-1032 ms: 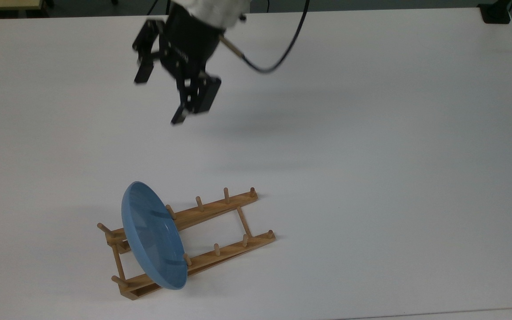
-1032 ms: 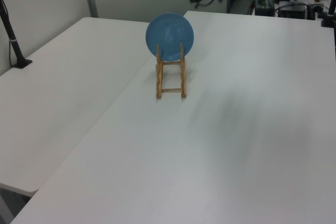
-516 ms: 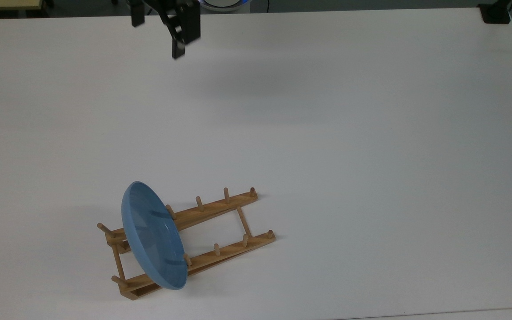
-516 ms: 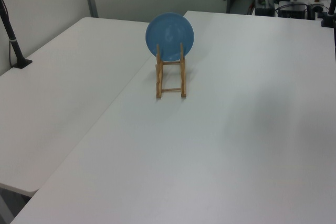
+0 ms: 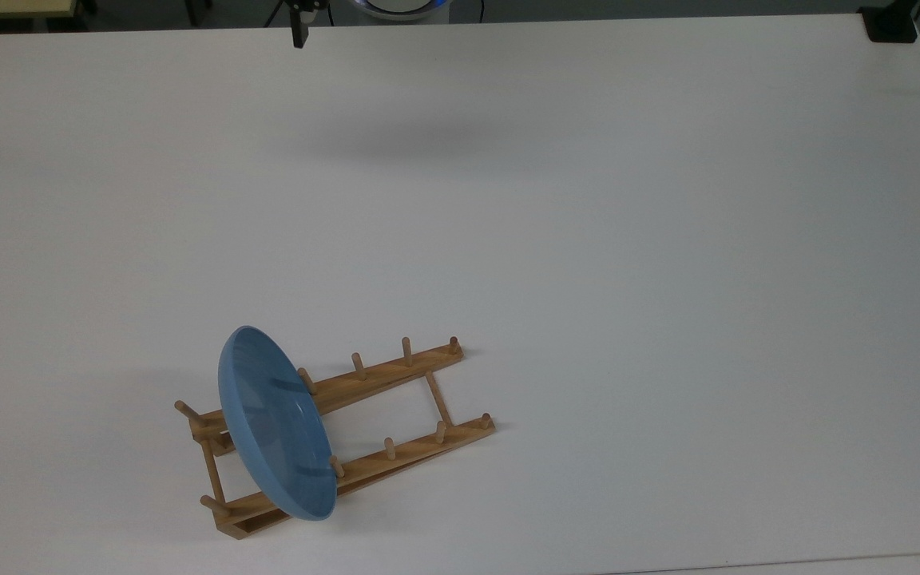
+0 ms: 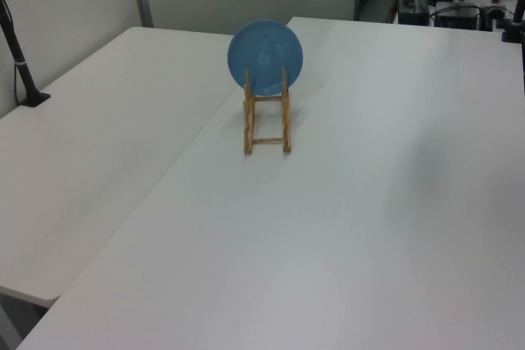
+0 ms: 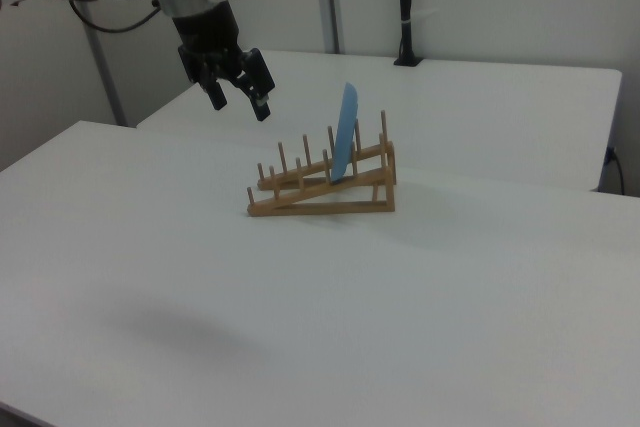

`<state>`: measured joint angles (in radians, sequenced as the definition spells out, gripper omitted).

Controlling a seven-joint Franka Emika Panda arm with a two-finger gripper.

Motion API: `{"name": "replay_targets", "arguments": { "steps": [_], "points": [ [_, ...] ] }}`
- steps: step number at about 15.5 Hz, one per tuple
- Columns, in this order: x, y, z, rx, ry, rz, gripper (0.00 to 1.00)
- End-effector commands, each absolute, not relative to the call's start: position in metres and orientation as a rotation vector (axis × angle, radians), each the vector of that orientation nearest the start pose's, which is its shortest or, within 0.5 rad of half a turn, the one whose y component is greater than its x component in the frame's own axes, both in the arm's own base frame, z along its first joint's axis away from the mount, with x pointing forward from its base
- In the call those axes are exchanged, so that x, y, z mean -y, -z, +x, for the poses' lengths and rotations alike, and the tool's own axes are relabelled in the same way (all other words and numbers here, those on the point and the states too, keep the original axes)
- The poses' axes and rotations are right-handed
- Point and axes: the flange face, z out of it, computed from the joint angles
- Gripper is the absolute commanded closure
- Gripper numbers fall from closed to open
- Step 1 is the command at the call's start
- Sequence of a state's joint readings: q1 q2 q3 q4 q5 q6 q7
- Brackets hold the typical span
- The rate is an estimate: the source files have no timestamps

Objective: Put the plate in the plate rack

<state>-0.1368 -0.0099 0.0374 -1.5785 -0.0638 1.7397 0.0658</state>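
The plate [image 7: 346, 133] stands on edge in the plate rack [image 7: 322, 190]; the claw [image 7: 238, 91] hangs well apart, spread wide, empty.

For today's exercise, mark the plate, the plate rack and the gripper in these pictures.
plate [image 5: 272, 419]: top view, blue inner face.
plate rack [image 5: 396, 370]: top view, bare upper rail.
gripper [image 7: 240, 95]: right view, between the open fingertips.

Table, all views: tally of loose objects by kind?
Round glossy light-blue plate: 1
Light-brown wooden plate rack with upright dowel pegs: 1
Total: 2
The plate stands on edge between the pegs of the rack. The gripper hangs empty, its fingers apart, away from both.
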Motion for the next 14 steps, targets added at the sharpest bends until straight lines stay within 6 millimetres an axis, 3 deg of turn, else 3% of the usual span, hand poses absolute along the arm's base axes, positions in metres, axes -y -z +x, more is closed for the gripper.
{"name": "replay_targets", "arguments": {
  "steps": [1,3,6,11,14],
  "points": [
    [0.065,-0.636,0.553,0.007,0.194,-3.200,0.00],
    [0.073,-0.632,0.549,0.122,0.134,-3.198,0.00],
    [0.076,-0.634,0.549,0.115,0.153,-3.197,0.00],
    [0.075,-0.635,0.550,0.090,0.157,-3.193,0.00],
    [0.065,-0.633,0.554,-0.042,0.165,-3.183,0.00]
  ]
}}
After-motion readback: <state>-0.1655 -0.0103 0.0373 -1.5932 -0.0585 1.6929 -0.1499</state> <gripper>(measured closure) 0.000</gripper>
